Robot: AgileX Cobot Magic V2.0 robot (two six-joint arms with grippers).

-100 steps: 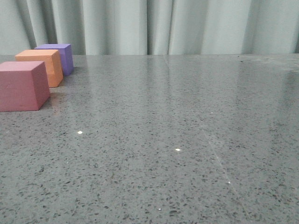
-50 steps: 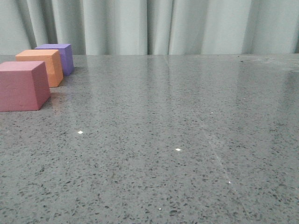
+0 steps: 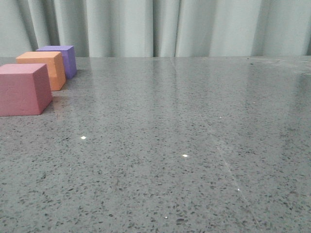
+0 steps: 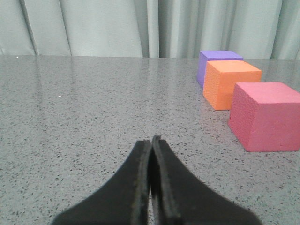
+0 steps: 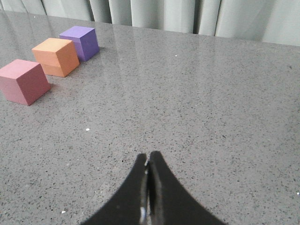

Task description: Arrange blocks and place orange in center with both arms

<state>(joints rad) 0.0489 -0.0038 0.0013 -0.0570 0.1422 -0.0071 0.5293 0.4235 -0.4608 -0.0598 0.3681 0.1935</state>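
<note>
Three cubes stand in a row at the far left of the table: a pink-red block (image 3: 23, 89) nearest, the orange block (image 3: 43, 69) in the middle, a purple block (image 3: 62, 59) farthest. The wrist views show the same row: pink-red (image 4: 267, 116) (image 5: 24, 81), orange (image 4: 230, 84) (image 5: 56, 56), purple (image 4: 216, 63) (image 5: 80, 42). My left gripper (image 4: 151, 139) is shut with nothing in it, low over the table and off to the side of the row. My right gripper (image 5: 148, 155) is shut and empty too, farther from the cubes. Neither gripper shows in the front view.
The speckled grey stone table (image 3: 184, 136) runs wide to the right of the cubes. A pale pleated curtain (image 3: 170, 26) hangs behind its far edge.
</note>
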